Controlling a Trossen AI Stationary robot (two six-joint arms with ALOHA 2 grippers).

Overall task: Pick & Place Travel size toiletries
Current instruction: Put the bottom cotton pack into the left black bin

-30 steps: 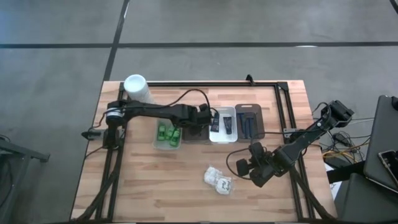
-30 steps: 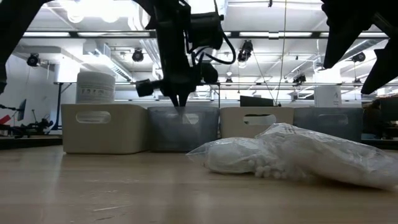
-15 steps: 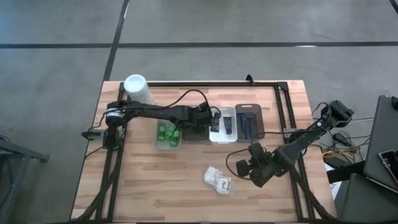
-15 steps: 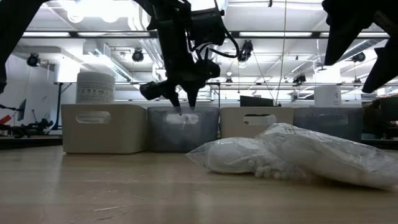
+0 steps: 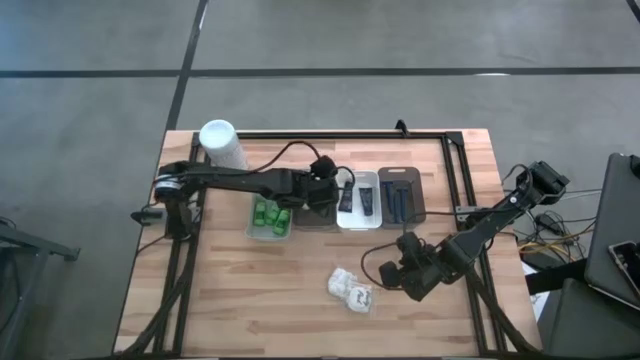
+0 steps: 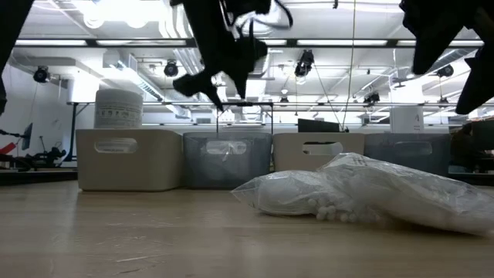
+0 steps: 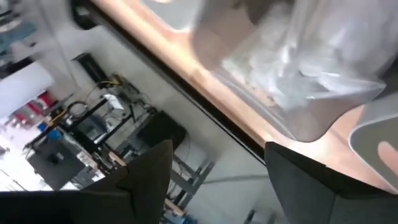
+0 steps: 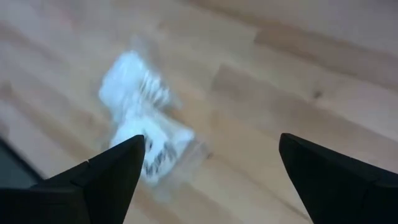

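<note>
Four trays stand in a row across the middle of the table [image 5: 220,300]. The leftmost tray [image 5: 270,217] holds little bottles [image 5: 270,213], the next tray [image 5: 318,213] lies under the left end effector [image 5: 322,190], the third tray [image 5: 359,200] holds tubes [image 5: 366,198], and the rightmost tray [image 5: 401,195] holds razors [image 5: 398,199]. A cylindrical container [image 5: 222,143] stands at the far left corner. Wrapped packets [image 5: 351,290] lie on the near part of the table, with the right end effector [image 5: 397,272] just to their right.
</note>
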